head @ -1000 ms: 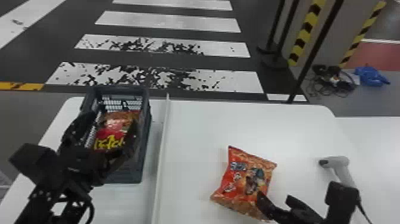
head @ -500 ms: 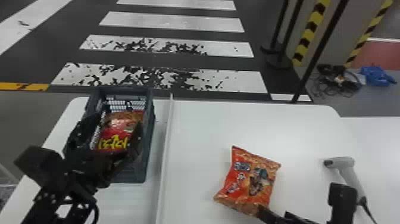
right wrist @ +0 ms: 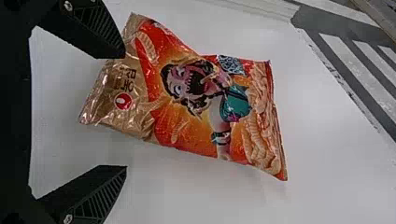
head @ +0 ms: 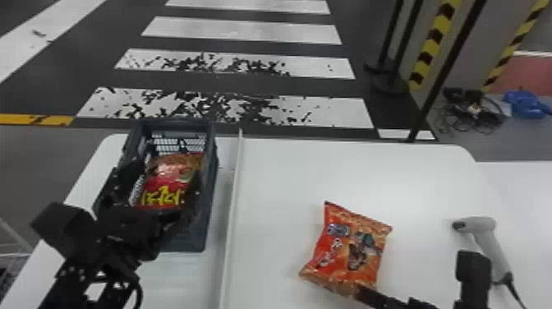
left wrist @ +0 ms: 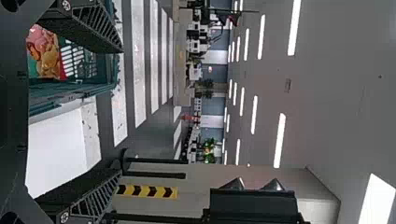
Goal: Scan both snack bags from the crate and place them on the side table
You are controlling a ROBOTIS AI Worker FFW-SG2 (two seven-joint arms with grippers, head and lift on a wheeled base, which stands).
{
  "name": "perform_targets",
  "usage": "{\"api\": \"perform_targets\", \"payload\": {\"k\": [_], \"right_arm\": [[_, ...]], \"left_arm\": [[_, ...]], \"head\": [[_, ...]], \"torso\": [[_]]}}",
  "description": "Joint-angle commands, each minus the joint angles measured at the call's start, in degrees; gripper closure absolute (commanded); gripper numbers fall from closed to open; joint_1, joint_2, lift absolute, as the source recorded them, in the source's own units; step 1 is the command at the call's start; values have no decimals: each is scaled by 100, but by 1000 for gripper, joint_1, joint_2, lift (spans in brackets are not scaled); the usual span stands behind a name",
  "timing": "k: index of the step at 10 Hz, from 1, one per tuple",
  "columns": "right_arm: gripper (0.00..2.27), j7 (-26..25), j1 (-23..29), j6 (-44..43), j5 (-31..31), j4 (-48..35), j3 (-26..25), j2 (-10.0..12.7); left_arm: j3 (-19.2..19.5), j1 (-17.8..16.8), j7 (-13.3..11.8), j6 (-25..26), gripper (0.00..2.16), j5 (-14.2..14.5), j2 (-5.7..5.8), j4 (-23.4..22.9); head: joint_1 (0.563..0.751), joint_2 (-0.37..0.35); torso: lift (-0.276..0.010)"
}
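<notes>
Where the crate (head: 210,193) stands open | red snack bag (head: 170,176) lies inside

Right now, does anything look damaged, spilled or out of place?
Beyond the table, two of the white floor stripes are broken up by ragged dark patches, as if worn. On the table, the orange snack bag lies slantwise but looks intact; I see no spill.
</notes>
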Motion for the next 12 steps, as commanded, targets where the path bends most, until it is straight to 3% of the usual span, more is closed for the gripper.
{"api": "perform_targets", "payload": {"k": [1,2,3,4,6,8,9,10,11,12], "right_arm": [[76,25,-220,280,-185,225,-140,23],[100,148,-351,543,-352,339,-246,23],[286,315,-492,807,-554,489,-369,23],[623,561,-659,1158,-853,664,-553,23],[2202,746,-808,1071,-782,858,-597,23],[2243,763,-852,1088,-615,946,-571,23],[2013,754,-800,1053,-440,875,-474,23],[1021,754,-721,947,-413,708,-422,23],[174,860,-554,754,-185,410,-281,23],[46,974,-220,-72,422,-30,115,23]], "left_arm": [[0,0,9,0,87,0,0,29],[0,0,0,0,87,0,0,29],[0,0,9,18,87,0,0,47],[0,9,9,18,87,9,0,47],[0,26,9,18,87,9,0,47],[0,44,9,18,87,9,0,55],[0,44,0,18,87,9,0,55],[0,44,0,18,87,9,0,47],[0,53,0,18,87,18,0,55],[0,62,0,18,87,18,0,73]], "head": [[695,-48],[695,-47],[695,-40],[695,-28],[695,-1],[695,-7],[695,-11],[695,-11],[695,-11],[695,-10]], "torso": [[-98],[-98],[-98],[-98],[-98],[-98],[-98],[-98],[-98],[-98]]}}
